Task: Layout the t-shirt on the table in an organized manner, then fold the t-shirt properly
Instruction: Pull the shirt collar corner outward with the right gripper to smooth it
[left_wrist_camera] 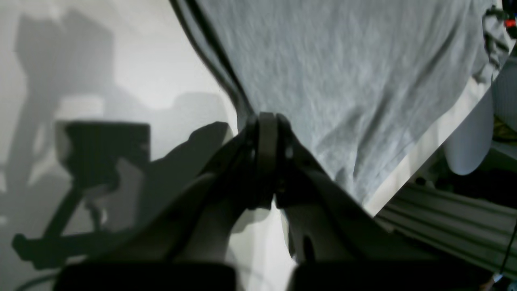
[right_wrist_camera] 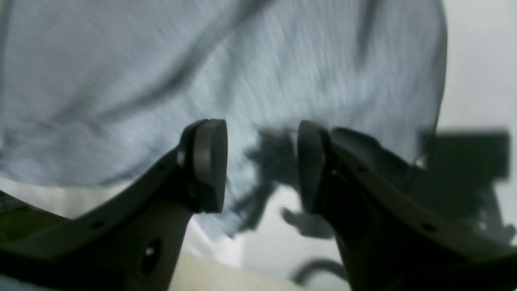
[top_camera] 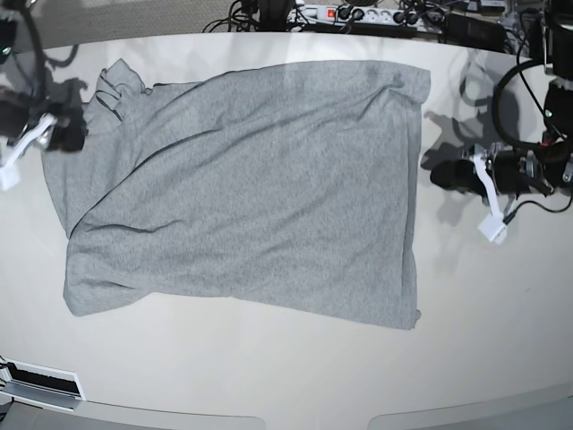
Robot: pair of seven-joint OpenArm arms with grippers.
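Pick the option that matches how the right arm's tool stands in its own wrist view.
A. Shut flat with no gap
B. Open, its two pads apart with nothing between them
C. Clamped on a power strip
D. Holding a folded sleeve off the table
B. In the right wrist view the right tool shows two dark pads set apart, with only the grey t-shirt lying beyond the gap, not pinched.
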